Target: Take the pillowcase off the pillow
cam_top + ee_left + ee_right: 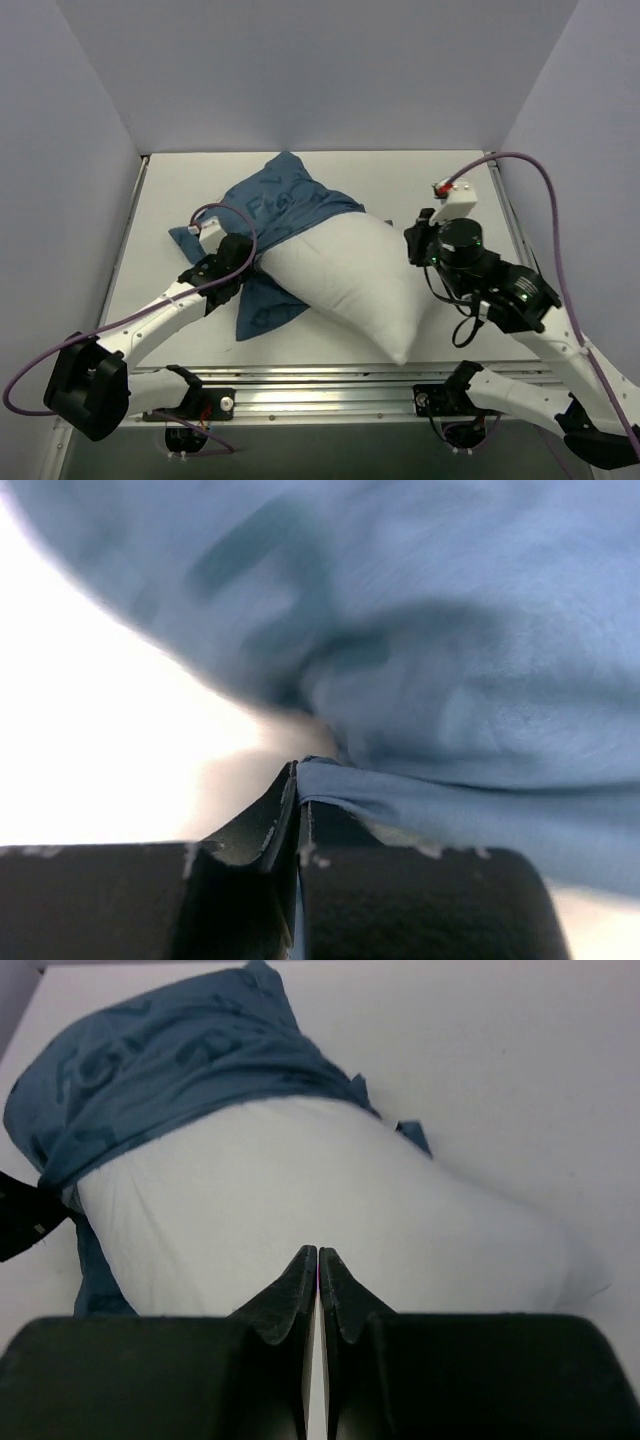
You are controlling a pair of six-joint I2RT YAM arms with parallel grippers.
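Note:
The white pillow (pixel 350 280) lies slantwise mid-table, its far left end still inside the blue printed pillowcase (pixel 285 205). A flap of the case trails out beneath the pillow's left side. My left gripper (pixel 247 262) sits at that left side, shut on a fold of the pillowcase (pixel 450 810); the blue cloth runs out from between its tips (pixel 299 772). My right gripper (pixel 413 245) is at the pillow's right edge. Its jaws (pixel 318 1252) are shut in the air, with nothing between them.
White walls close in the table (pixel 170 190) on the left, back and right. The aluminium rail (pixel 330 385) with both arm bases runs along the near edge. Purple cables loop over both arms.

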